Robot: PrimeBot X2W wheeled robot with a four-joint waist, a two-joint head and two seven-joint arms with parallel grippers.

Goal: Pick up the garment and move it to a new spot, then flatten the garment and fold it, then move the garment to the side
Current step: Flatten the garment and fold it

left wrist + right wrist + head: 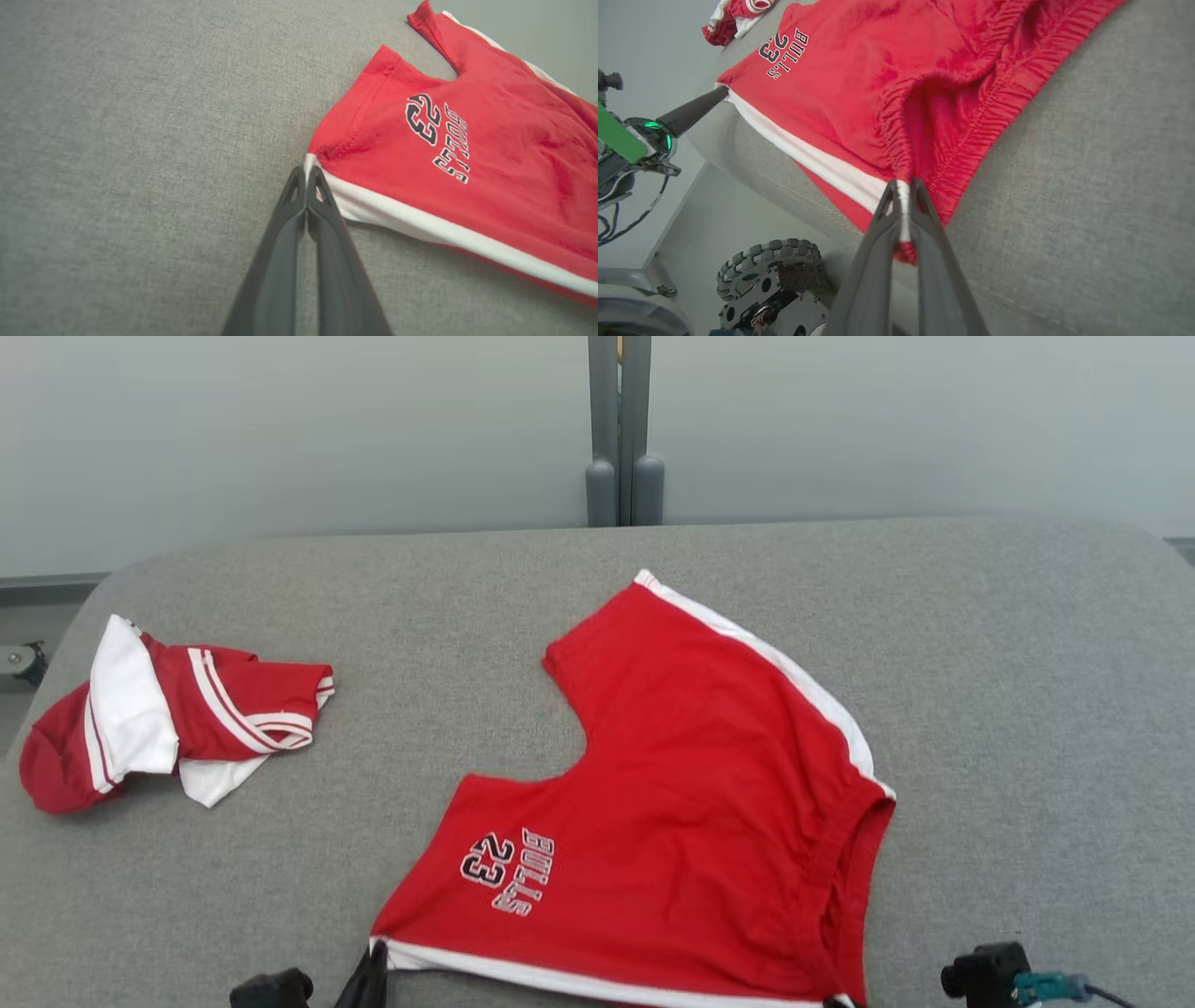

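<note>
A pale wall and a grey post are seen behind a wide worktop covered in grey fabric. The red shorts, printed with a number and team name, are spread across the middle of it towards the near edge, one leg pointing away. A crumpled red-and-white garment is left well apart at the far left. The left end effector is closed on the leg hem corner, at the end of the white side stripe. The right end effector is pinched onto the waistband at the stripe's other end. Flattening appears to be the step in hand. The stripe edge is best drawn taut by an even outward pull with both grips kept low, so that the gaping, ridged waistband is smoothed without the cloth being dragged over the worktop edge.
</note>
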